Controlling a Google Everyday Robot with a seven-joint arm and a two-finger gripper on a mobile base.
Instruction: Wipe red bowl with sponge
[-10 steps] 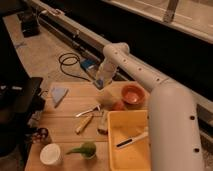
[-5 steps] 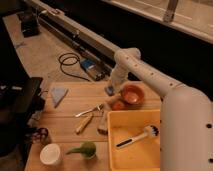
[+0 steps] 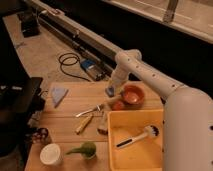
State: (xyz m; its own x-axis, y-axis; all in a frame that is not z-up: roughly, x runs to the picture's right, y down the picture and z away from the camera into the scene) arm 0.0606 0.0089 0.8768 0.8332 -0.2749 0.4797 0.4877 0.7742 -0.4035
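Observation:
The red bowl (image 3: 133, 95) stands on the wooden table (image 3: 65, 127) at the back right, just behind the yellow tub. My gripper (image 3: 112, 90) hangs at the bowl's left rim, reaching down from the white arm (image 3: 150, 75). It is shut on the small blue sponge (image 3: 109, 92), which sits just left of the bowl, close to the rim. I cannot tell whether the sponge touches the bowl.
A small orange ball (image 3: 117, 105) lies in front of the bowl. A big yellow tub (image 3: 120, 150) holds a dish brush (image 3: 137, 136). A light-blue cloth (image 3: 58, 94), utensils (image 3: 90, 111), a white cup (image 3: 50, 154) and a green object (image 3: 85, 149) lie to the left.
My gripper has moved right and down with the sponge, from left of the bowl to its left rim. The view has not shifted.

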